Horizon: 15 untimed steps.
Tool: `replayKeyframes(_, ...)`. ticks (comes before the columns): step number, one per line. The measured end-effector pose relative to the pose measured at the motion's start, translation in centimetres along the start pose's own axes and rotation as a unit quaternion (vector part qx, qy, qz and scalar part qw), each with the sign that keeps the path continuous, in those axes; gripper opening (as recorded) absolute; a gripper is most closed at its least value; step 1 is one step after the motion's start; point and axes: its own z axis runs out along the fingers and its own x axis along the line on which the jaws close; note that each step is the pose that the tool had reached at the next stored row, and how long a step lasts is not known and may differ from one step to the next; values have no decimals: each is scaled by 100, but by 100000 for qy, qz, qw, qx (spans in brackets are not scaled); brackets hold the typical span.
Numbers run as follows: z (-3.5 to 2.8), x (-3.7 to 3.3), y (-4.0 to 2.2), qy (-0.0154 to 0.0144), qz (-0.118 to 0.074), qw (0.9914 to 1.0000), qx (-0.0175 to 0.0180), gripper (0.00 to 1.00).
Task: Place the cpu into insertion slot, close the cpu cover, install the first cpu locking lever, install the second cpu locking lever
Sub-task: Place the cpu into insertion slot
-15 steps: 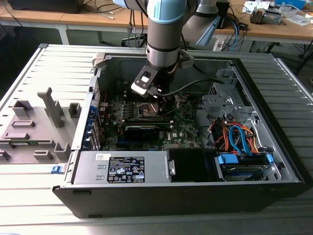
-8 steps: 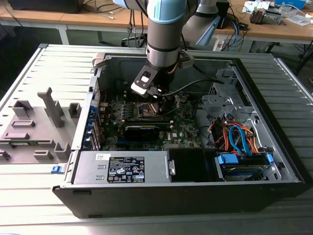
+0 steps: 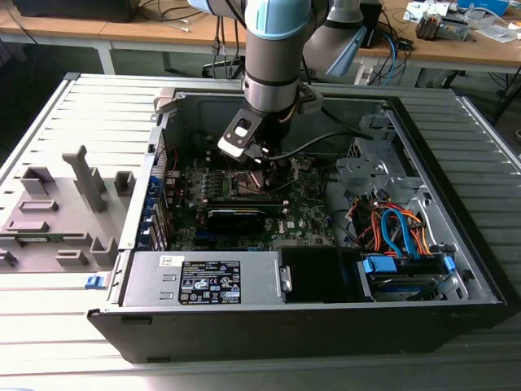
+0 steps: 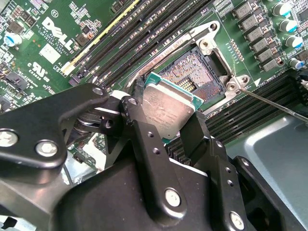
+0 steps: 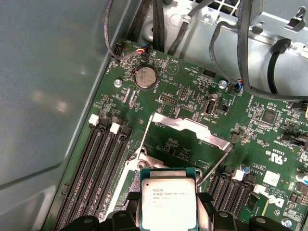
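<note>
Hovering w/ our claw [image 4: 162, 118] clamped on the chip [image 4: 169, 107], we see memory slots [image 4: 144, 29] beside the open socket [image 4: 195, 72], cover [image 5: 188, 129] raised, cables [image 5: 159, 24] near. Chip sits tilted btwn the fingers, over the socket's edge.

Lighting entry. We log even, diffuse light from overhead, moderately bright.
- Exterior view: the computer case [image 3: 407, 122] interior is dimmer than the pale bench [image 3: 49, 114] around it.
- First wrist view: soft pale reflections on the case wall [image 5: 43, 96]; a mild sheen on the cpu [image 5: 168, 204].
- Second wrist view: small highlights on the black claw [image 4: 166, 120]; the insertion slot [image 4: 192, 72] pins glint.
</note>
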Motion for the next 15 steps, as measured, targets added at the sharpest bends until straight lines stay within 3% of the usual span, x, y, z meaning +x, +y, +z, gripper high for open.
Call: replayKeyframes(15,1,0,0,-6,381,99999,-6,55)
